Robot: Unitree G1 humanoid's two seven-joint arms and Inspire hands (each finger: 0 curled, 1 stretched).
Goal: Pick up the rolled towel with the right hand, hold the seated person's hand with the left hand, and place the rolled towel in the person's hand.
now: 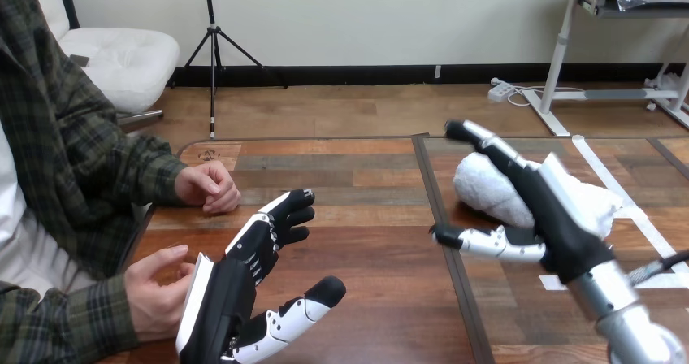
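The rolled white towel [487, 187] lies on the table [366, 242] right of the centre seam. My right hand [552, 218] hovers just in front of and over it, open, fingers and thumb spread wide, partly hiding the towel's right end. My left hand [236, 287] is raised at the lower left, open, palm facing right, fingers slightly bent. The person's hand at the lower left [158, 295] sits right behind my left hand's back, close to it or touching. The person's other hand [207, 187] rests loosely curled on the table's left edge.
White tape strips [617, 210] mark the table's right part. A dark seam [447, 242] runs down the table's middle. Bare wood lies between my two hands.
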